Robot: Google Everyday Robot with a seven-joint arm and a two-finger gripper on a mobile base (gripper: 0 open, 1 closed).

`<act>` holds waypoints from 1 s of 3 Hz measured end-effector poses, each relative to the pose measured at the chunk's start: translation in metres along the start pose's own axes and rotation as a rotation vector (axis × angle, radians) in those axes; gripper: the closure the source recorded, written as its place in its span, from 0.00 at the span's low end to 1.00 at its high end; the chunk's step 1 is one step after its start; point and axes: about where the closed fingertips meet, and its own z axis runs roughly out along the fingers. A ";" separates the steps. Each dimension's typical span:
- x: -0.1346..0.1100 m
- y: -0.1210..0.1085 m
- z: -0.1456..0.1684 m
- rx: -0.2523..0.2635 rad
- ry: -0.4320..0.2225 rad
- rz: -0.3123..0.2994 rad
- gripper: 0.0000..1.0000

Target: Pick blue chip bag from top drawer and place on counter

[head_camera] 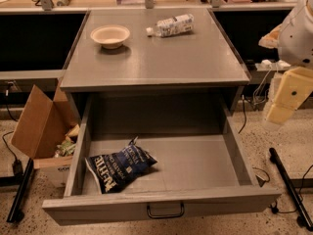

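The blue chip bag (121,166) lies crumpled in the front left part of the open top drawer (195,165), its white lettering facing up. The drawer is pulled fully out, with a dark pull handle (165,211) on its front panel. The grey counter (161,53) sits above it. My gripper (286,97) hangs at the right edge of the view, beside the cabinet's right side, well apart from the bag. Nothing shows in it.
A beige bowl (110,35) and a clear plastic bottle with a white label (171,25) rest on the back of the counter. An open cardboard box (41,126) with items stands left of the drawer. Cables and dark poles lie on the floor on both sides.
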 end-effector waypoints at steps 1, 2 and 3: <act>-0.001 0.000 0.000 0.001 -0.001 -0.002 0.00; -0.023 0.000 0.028 -0.033 -0.006 -0.053 0.00; -0.057 0.002 0.074 -0.089 -0.019 -0.130 0.00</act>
